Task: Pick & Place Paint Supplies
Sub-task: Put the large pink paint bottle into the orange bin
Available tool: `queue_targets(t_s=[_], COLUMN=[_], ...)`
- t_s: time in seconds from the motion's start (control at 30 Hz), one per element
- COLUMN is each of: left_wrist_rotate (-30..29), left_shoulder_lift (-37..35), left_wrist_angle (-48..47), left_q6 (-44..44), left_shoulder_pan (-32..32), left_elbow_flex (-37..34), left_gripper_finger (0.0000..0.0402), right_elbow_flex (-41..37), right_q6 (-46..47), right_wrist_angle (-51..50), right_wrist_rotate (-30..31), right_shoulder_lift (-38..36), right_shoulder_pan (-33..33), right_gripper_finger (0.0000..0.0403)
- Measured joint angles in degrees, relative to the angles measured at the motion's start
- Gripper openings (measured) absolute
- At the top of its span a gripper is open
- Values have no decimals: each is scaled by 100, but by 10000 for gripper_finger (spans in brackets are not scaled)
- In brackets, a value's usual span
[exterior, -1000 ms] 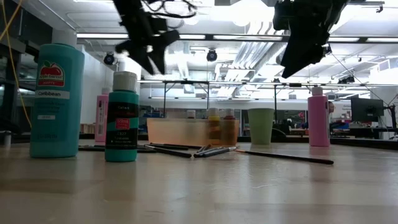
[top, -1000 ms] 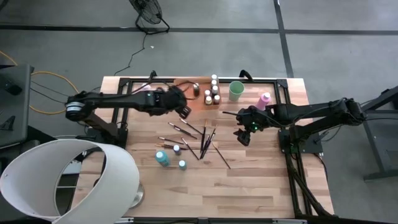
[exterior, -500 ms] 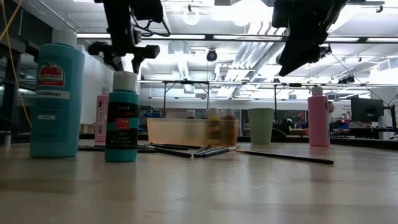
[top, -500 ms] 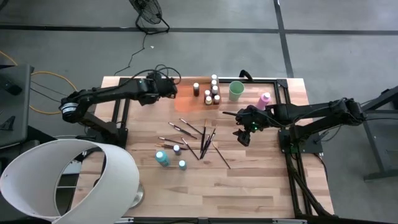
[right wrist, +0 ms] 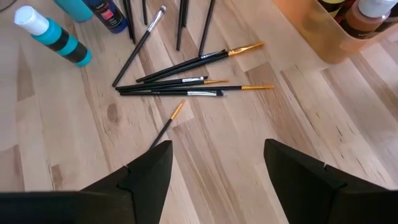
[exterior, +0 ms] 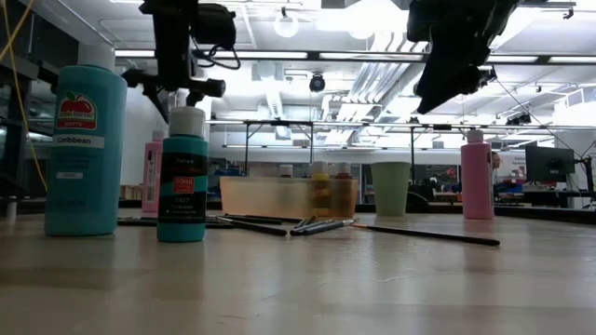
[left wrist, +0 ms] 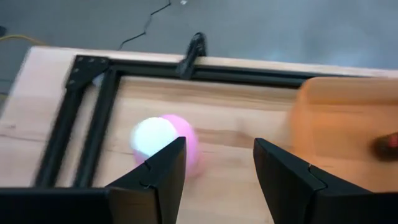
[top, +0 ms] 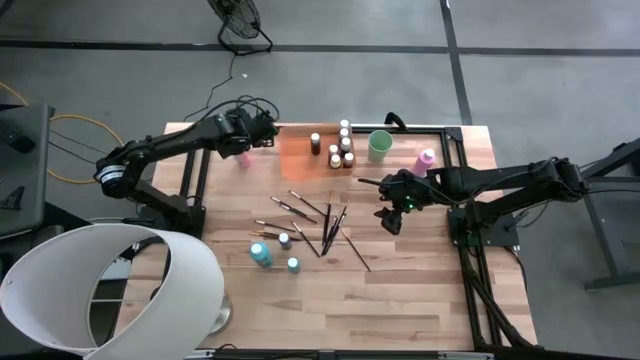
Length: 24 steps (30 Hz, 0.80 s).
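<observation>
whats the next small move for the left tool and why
Probably lower the left tool straight down around the pink bottle. Its fingers are open and empty above the white cap, which sits slightly toward one finger, so a small centring shift first. The bottle stands outside the orange tray, where other bottles already stand.

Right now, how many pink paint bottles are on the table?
2. One pink bottle stands right of the green cup; the other pink bottle stands left of the orange tray. More may be hidden.

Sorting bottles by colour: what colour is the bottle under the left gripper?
Pink with a white cap, clearest in the left wrist view.
</observation>
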Motion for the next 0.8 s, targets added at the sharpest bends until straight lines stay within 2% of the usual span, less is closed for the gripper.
queue_targets(t_s=[0.2,0.37,0.57,0.8], left_wrist_rotate=[31,-201,-97,-214], left_shoulder_lift=[-112,-158,-127,-118], left_wrist_angle=[-221,-425,-530,-575], left_q6=[39,39,-4,-452], left_shoulder_pan=[50,66,223,291], left_elbow_flex=[0,4,4,4], left_gripper_finger=[187,229,288,299], right_elbow_flex=[0,0,0,0], right_q6=[-1,-47,-163,-171], right_wrist_angle=[23,42,47,82], right_wrist_rotate=[0,0,0,-36], right_shoulder_lift=[0,0,0,2], right_shoulder_pan=[0,0,0,0], right_gripper_finger=[246,246,246,246])
